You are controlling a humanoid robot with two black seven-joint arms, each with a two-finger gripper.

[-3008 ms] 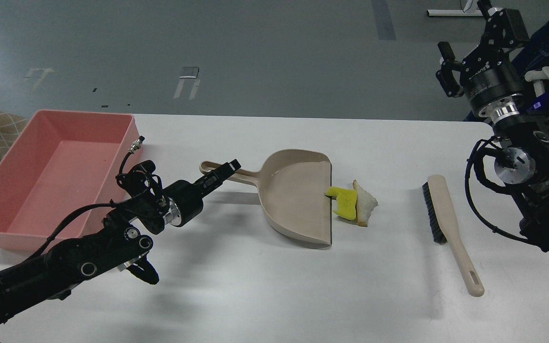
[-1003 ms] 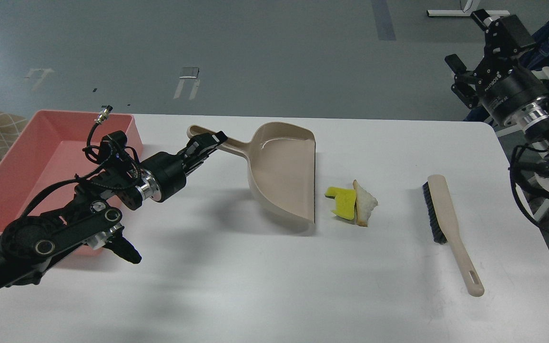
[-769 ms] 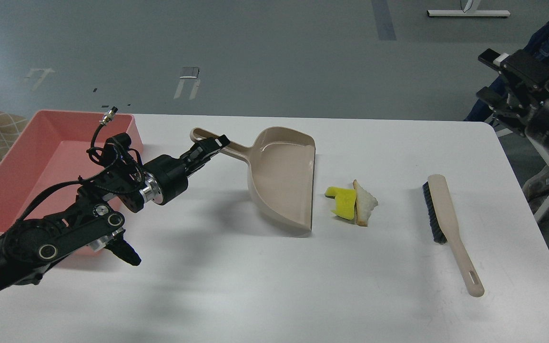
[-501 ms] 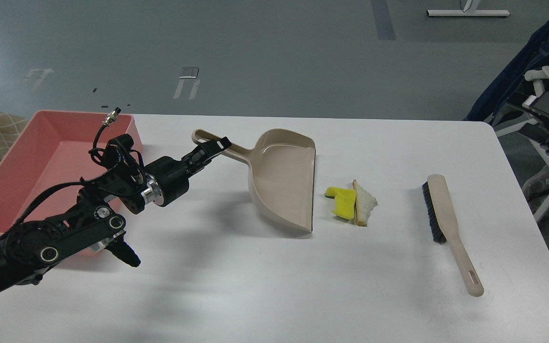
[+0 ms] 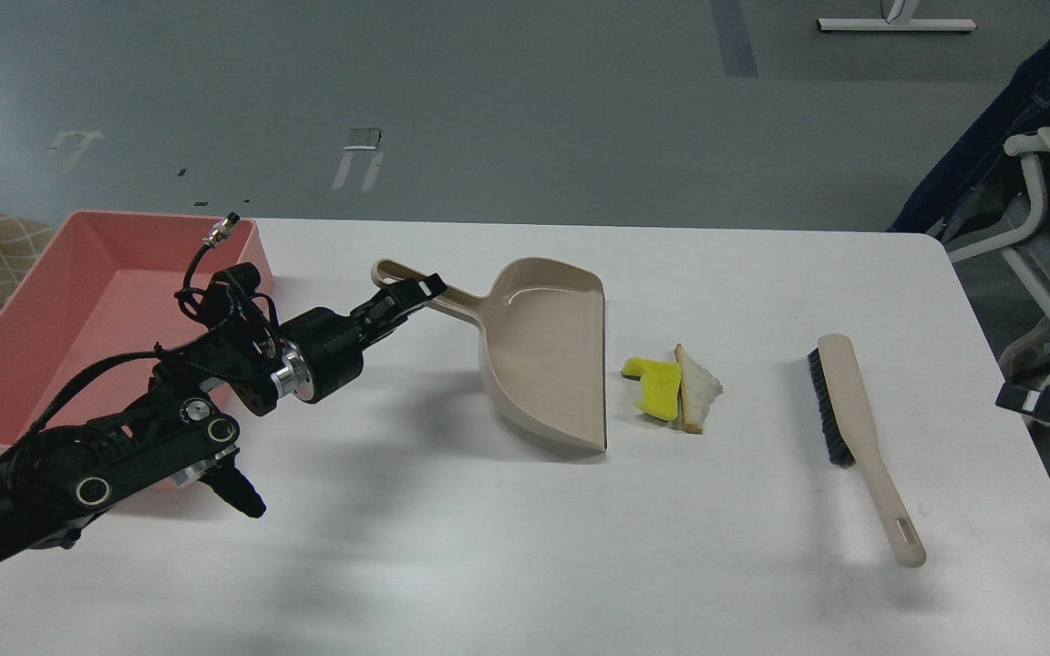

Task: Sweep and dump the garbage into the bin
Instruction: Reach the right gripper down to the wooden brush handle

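Garbage, a spongy yellow notched piece [image 5: 655,385] touching a crusted bread wedge [image 5: 697,388], lies on the white counter [image 5: 525,547] beside the smooth beige dustpan [image 5: 548,353], whose handle the left tool [image 5: 409,293] pinches.

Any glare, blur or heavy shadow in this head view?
Head view: sharp throughout; soft shadows fall on the white table beneath the left gripper and its arm; a small glare streak on the beige plastic dustpan; the black-bristled beige brush casts little shadow.
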